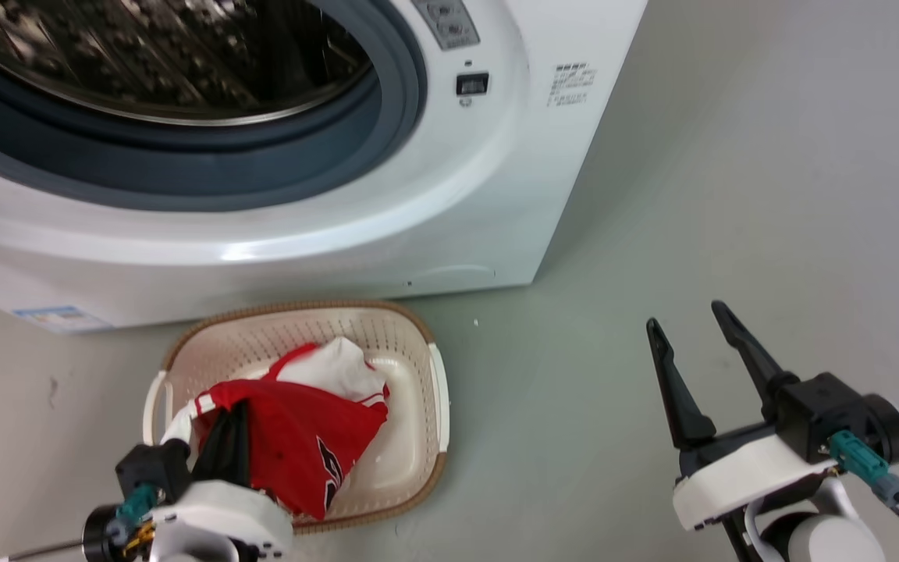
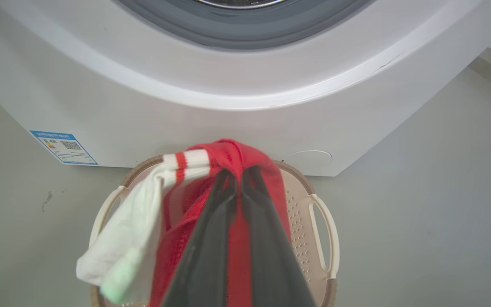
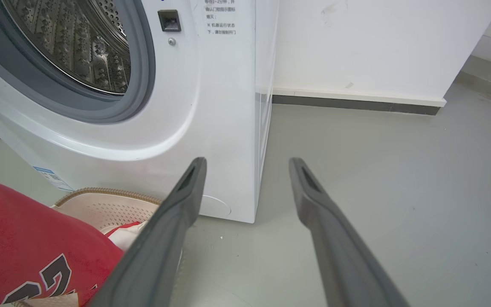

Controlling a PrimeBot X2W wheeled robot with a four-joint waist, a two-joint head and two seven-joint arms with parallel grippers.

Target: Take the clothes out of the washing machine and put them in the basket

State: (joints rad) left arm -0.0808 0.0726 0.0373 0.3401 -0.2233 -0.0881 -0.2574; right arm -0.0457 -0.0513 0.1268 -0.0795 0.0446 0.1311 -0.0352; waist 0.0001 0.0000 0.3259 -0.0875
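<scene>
**Item 1: jersey** (image 1: 293, 437) (image 2: 228, 157) (image 3: 36, 238). Soft red fabric with white trim and a white panel crossed by 2 red stripes. It carries a black number edged in white (image 1: 332, 468). It hangs bunched over the basket and drapes down inside its walls. Whether the lowest folds rest on the bottom cannot be told.

**Item 2: basket** (image 1: 442, 406) (image 2: 313, 221) (image 3: 109, 204). Cream plastic with perforated sides and a brown rim, standing on the floor just in front of the washing machine.

**Item 3: washing machine** (image 1: 457, 234) (image 2: 186, 85) (image 3: 220, 128). White front-loader with a grey gasket (image 1: 184, 164), a perforated steel drum (image 1: 145, 55) and a blue label (image 2: 63, 147) low on its front.

**Item 4: left gripper** (image 1: 237, 412) (image 2: 239, 172). Its 2 dark fingers are pinched together on a fold of the jersey, above the basket.

**Item 5: right gripper** (image 1: 685, 316) (image 3: 247, 162). Its fingers are spread wide and hold nothing. It sits over bare floor, well apart from the basket.

**Item 6: surroundings.** Smooth pale grey-green floor (image 1: 730, 195), white wall (image 3: 377, 42) and a dark skirting strip (image 3: 356, 104) beside the machine.
</scene>
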